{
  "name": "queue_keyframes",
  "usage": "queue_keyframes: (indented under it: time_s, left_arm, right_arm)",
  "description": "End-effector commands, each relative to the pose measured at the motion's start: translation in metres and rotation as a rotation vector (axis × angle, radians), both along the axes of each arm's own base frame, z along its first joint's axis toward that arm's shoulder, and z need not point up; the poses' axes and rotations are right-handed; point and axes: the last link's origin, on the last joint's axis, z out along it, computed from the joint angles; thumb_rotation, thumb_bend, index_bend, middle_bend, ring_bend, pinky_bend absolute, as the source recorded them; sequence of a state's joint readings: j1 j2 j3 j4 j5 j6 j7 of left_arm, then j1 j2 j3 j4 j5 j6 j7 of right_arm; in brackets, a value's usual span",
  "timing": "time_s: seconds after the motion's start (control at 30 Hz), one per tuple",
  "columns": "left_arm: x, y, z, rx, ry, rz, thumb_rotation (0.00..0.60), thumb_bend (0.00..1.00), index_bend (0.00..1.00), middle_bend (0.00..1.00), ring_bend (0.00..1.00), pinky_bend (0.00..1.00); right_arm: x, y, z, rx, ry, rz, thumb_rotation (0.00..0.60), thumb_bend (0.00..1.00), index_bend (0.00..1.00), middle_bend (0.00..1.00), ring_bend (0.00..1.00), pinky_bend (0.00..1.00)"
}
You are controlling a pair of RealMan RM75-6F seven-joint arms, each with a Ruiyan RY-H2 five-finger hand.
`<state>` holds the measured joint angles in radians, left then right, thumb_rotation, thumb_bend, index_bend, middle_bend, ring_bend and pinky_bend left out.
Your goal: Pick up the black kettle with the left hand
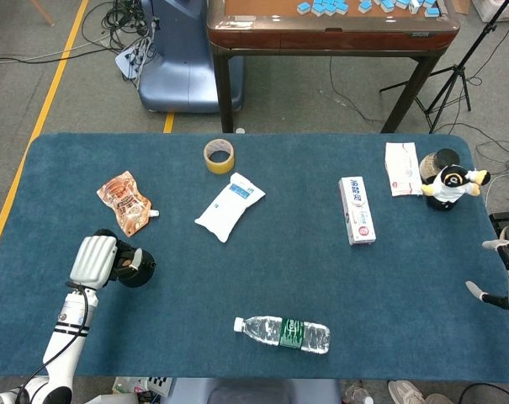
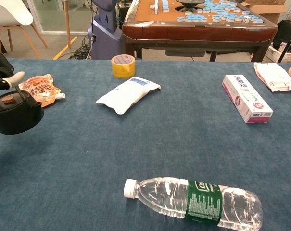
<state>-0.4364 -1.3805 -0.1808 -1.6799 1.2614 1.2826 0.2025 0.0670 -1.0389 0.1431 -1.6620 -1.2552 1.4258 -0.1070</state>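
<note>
While gripped, black kettle (image 1: 136, 268) beside left hand (image 1: 94, 260).

Black kettle (image 2: 16, 114) (brown knob), yellow tape roll (image 2: 123, 66), orange pouch (image 2: 38, 89), seemingly green-labelled clear bottle (image 2: 196, 203)

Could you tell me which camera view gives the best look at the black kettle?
The chest view: the black kettle shows side-on there, with its body, lid knob and handle clear. In the head view it is small, seen from above, and partly covered by the left hand.
</note>
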Motion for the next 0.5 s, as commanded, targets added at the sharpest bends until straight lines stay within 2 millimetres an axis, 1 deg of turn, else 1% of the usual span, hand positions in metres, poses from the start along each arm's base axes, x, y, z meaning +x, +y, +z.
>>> queue_keyframes:
  time_s: [0.03, 0.17, 0.3, 0.43, 0.5]
  left_arm:
    - [0.0008, 0.0005, 0.0005, -0.001, 0.001, -0.004, 0.42, 0.47, 1.0, 1.0, 1.0, 0.4]
    - [0.0011, 0.0006, 0.0007, -0.005, 0.008, -0.011, 0.421, 0.47, 1.0, 1.0, 1.0, 0.43]
    - [0.0013, 0.0004, 0.0004, -0.011, 0.014, -0.014, 0.426, 0.47, 1.0, 1.0, 1.0, 0.49]
    - [0.0017, 0.0003, 0.0007, -0.011, 0.023, -0.019, 0.493, 0.47, 1.0, 1.0, 1.0, 0.5]
    - [0.0019, 0.0003, 0.0006, -0.012, 0.023, -0.02, 0.498, 0.47, 1.0, 1.0, 1.0, 0.5]
  right_arm:
    - [-0.0001, 0.0, 0.0, 0.0, -0.001, -0.001, 0.6, 0.06, 0.3, 0.28, 0.13, 0.11]
    - [-0.0005, 0.0, -0.0002, 0.0, -0.001, -0.003, 0.6, 0.06, 0.3, 0.28, 0.13, 0.12]
    - [-0.0005, -0.0004, -0.0002, -0.001, -0.002, -0.001, 0.6, 0.06, 0.3, 0.28, 0.13, 0.11]
    - [-0.0006, -0.0008, -0.0006, 0.001, -0.003, -0.001, 0.6, 0.06, 0.3, 0.28, 0.13, 0.11]
    - [-0.001, -0.0009, -0.0011, 0.002, -0.003, -0.002, 0.6, 0.06, 0.3, 0.28, 0.13, 0.11]
